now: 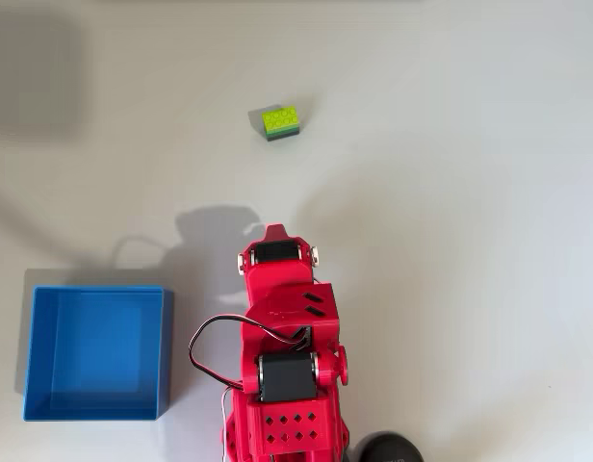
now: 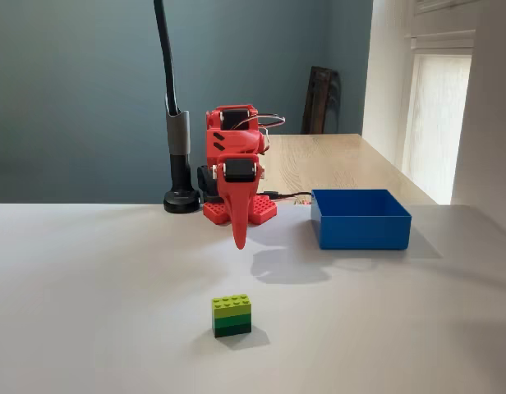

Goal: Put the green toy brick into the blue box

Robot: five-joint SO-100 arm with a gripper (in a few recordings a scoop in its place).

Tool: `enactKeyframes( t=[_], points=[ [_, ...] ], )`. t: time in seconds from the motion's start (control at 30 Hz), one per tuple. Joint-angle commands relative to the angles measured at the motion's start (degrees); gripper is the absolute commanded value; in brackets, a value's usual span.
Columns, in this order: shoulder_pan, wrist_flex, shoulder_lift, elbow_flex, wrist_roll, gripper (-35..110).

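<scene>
Overhead view showed the small lime-green studded plastic toy brick (image 1: 280,121) untouched on the white table (image 1: 470,192), well apart from the empty square blue plastic box (image 1: 96,414) at lower left, so everything remained, the red gripper (image 2: 240,240) hanging between them, its jaws looking closed.

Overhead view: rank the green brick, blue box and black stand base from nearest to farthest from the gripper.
1. green toy brick, straight ahead of the gripper.
2. blue box, lower left.
3. black stand base, bottom edge.
</scene>
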Motion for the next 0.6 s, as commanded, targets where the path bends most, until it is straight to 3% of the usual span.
enactKeyframes(
  t=[0.0,0.3,0.57],
  points=[
    [-1.5,-2.5,0.0,-0.4,-1.8,0],
    [-1.4,-8.3,-2.7,-6.9,-3.3,0],
    [-0.7,-8.2,-21.3,-21.0,-3.2,0]
  ],
)
